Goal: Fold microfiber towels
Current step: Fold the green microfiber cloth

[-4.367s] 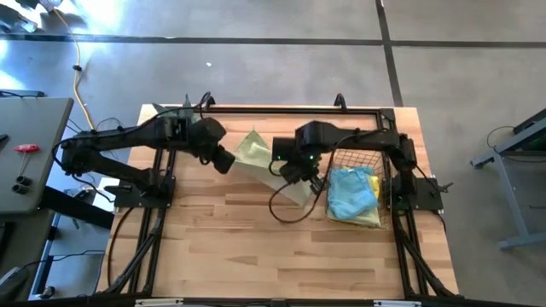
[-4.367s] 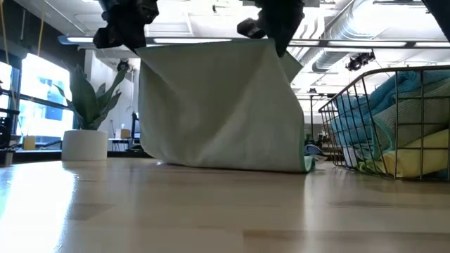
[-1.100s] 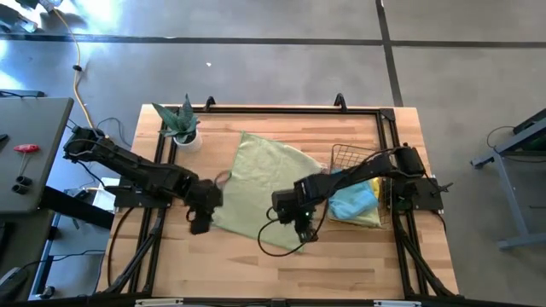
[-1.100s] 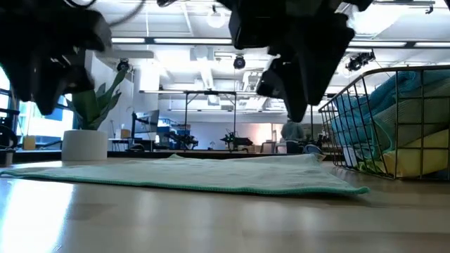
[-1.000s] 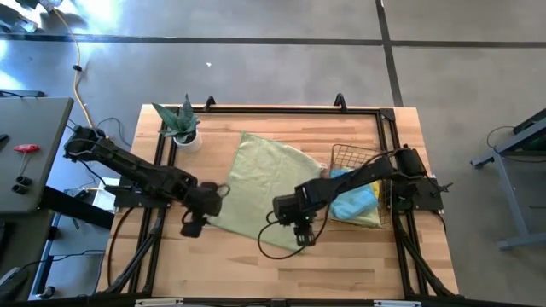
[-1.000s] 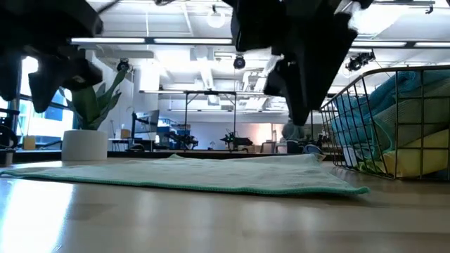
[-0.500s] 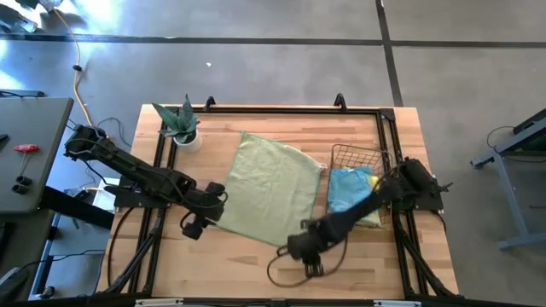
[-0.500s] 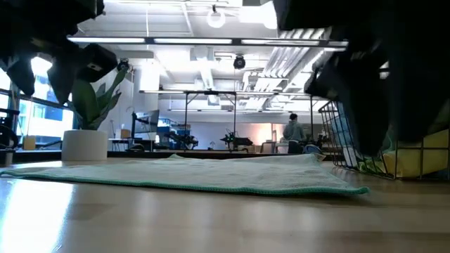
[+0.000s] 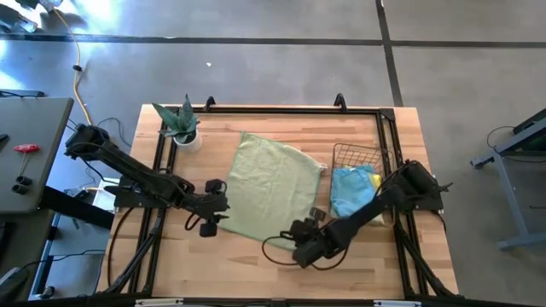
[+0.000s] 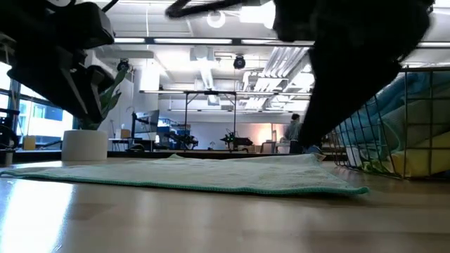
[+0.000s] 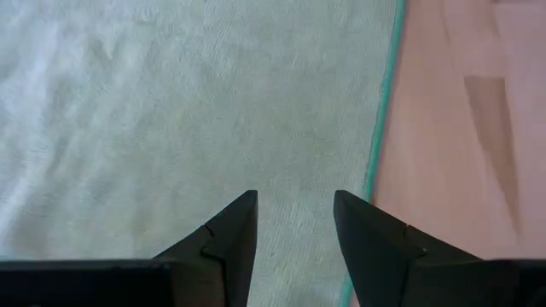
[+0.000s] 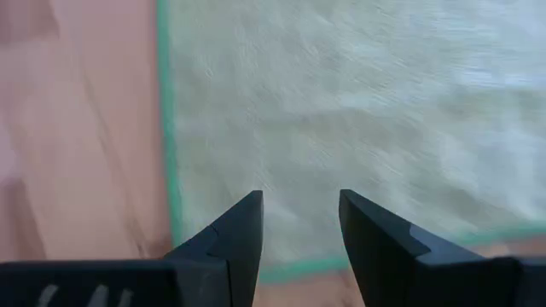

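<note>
A pale green towel point(image 9: 271, 190) is laid out flat mid-table, left of the wire basket point(image 9: 362, 159) stuffed with blue and yellow ones, while the left gripper point(image 9: 211, 223) and right gripper point(image 9: 300, 230) are parked at its near corners, fingers parted, nothing held.

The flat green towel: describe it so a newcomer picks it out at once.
Start from the wooden table and go to its middle, between the potted plant and the copper wire basket. There the pale green towel lies spread flat in a single layer, teal-edged. The blue towel and yellow towel are bunched in the basket; this is the only one lying open on the wood.
</note>
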You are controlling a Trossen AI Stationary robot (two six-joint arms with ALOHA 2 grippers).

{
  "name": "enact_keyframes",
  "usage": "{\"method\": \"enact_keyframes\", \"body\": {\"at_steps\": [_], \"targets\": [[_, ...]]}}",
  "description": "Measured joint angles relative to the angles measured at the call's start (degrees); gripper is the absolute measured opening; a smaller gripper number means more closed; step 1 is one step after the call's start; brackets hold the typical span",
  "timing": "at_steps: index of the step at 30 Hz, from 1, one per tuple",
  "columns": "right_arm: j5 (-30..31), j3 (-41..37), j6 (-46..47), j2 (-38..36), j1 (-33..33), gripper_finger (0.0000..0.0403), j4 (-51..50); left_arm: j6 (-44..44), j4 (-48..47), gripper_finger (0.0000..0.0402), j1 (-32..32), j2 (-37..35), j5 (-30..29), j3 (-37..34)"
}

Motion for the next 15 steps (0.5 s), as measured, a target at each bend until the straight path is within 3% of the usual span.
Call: {"method": "enact_keyframes", "body": {"at_steps": [6, 15], "targets": [[-4.67, -6.02, 1.59, 0.93, -2.82, 0.0149, 15.15, -3.61, 2.61, 0.0147, -0.03, 3.18, -1.14, -1.87], [-5.36, -6.19, -3.34, 0.85, -4.34, 0.0149, 15.7, -5.01, 4.04, 0.0147, -0.18, 11.21, 3.69, -3.5]]}}
